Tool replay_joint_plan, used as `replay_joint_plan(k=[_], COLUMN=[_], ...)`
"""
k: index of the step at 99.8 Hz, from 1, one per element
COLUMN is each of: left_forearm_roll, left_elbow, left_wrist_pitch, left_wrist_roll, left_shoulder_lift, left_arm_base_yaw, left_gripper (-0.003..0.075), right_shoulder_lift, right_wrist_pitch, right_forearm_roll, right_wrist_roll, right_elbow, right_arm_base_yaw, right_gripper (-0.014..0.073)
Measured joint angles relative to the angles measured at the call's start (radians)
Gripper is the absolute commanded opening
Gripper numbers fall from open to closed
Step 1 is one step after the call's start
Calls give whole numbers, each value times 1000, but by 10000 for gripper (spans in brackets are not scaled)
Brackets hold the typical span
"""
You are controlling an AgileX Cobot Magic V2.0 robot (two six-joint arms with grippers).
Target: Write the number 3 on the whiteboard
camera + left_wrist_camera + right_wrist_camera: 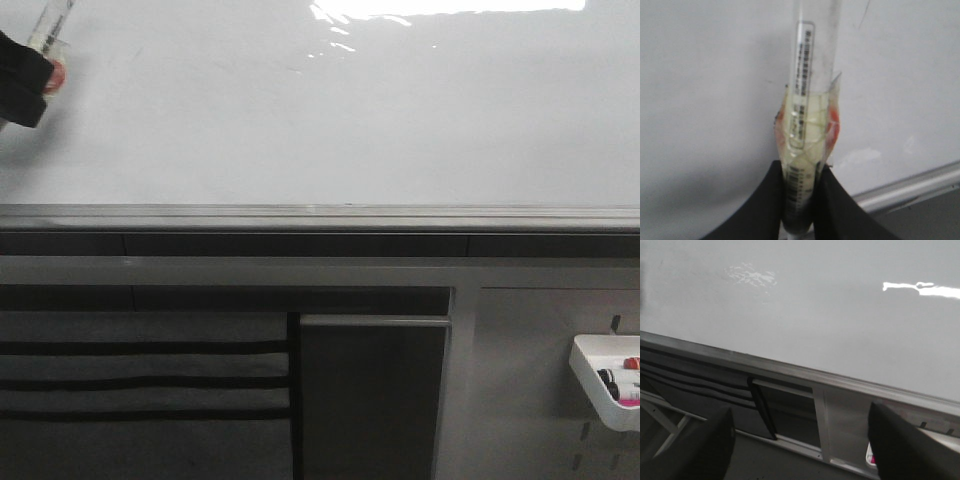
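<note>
Front view: whiteboard [330, 110] fills the upper half, glossy, glare patch at top right of centre. No digit legible on it from here; surface reads blank apart from faint smudges. Grey metal edge rail [320, 213] runs along its lower edge, full width. Left gripper [40, 70] enters at the far left edge, top corner, black fingers clamped on a marker [52, 25] (clear barrel, tilted up and to the right, top end cut off by the frame). Below the rail: dark horizontal slats on the left, a dark panel [372, 398] in the middle, grey pegboard panel [540, 380] on the right. White tray [590, 385] hangs on the pegboard at the right edge with a few markers lying in it (black and pink caps visible).

Left wrist view: left gripper [801, 200] closed tight on the marker [810, 90], both black fingers [765, 210] pressing its lower body. Barrel is transparent, barcode label along it, clear tape with orange bits wrapped round the grip zone. Whiteboard [705, 90] right behind it; tip out of frame, so contact with the board can't be confirmed. Rail [920, 182] shows at lower right.

Right wrist view: right gripper [800, 450] spread wide, nothing between the fingers [705, 450]. It faces the whiteboard [815, 315] and rail [790, 371], clear of both. Board surface here is unmarked, two glare spots only.
</note>
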Motion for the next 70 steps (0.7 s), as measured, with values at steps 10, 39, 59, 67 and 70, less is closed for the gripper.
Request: replay_joint_plan(k=[10, 39, 59, 67, 70], left_forearm_roll=[-2, -284, -483, -498, -499], left_elbow=[-25, -132, -179, -181, -182], left_wrist_pitch=[153, 629, 795, 805, 806], left_wrist_roll=[73, 536, 780, 812, 817], left_shoulder_lift=[-65, -160, -160, -160, -160], left_arm_base_yaw=[-25, -187, -328, -383, -404], left_gripper=[-18, -18, -18, -18, -18], right_shoulder_lift=[28, 234, 403, 475, 497], right_wrist_pitch=[71, 332, 439, 442, 440], right_forearm_roll=[33, 349, 583, 621, 623], right_wrist_roll=[-17, -408, -835, -927, -943], right_elbow=[-33, -204, -271, -297, -307], right_arm_base_yaw=[0, 0, 38, 97, 121], right_gripper=[498, 498, 498, 498, 498])
